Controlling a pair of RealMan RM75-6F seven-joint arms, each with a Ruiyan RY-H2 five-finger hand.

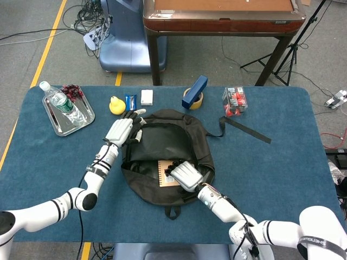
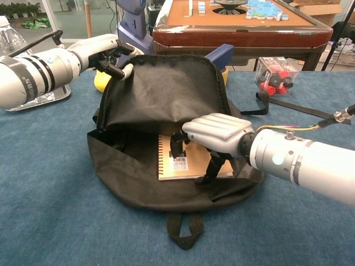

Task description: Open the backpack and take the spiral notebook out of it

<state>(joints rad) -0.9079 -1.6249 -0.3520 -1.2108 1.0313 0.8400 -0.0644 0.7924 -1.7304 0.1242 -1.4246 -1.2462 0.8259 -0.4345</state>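
The black backpack (image 1: 162,138) (image 2: 161,94) lies open on the blue table. My left hand (image 1: 122,130) (image 2: 105,50) grips the far left rim of its flap and holds the flap up. Inside lies the tan spiral notebook (image 1: 162,177) (image 2: 166,166), flat, with its spiral along the left. My right hand (image 1: 185,175) (image 2: 216,133) reaches into the opening over the notebook. Its fingertips (image 2: 177,148) touch the cover near the label, and the thumb comes down at the notebook's near edge. The hand hides the notebook's right part. No grip on the notebook shows.
A metal tray (image 1: 54,122) with a water bottle (image 1: 64,103) stands at the far left. Behind the backpack lie a yellow duck (image 1: 116,104), a white box (image 1: 147,97), a tape roll under a blue box (image 1: 195,92) and a clear box (image 1: 235,101). A black strap (image 1: 246,129) trails right.
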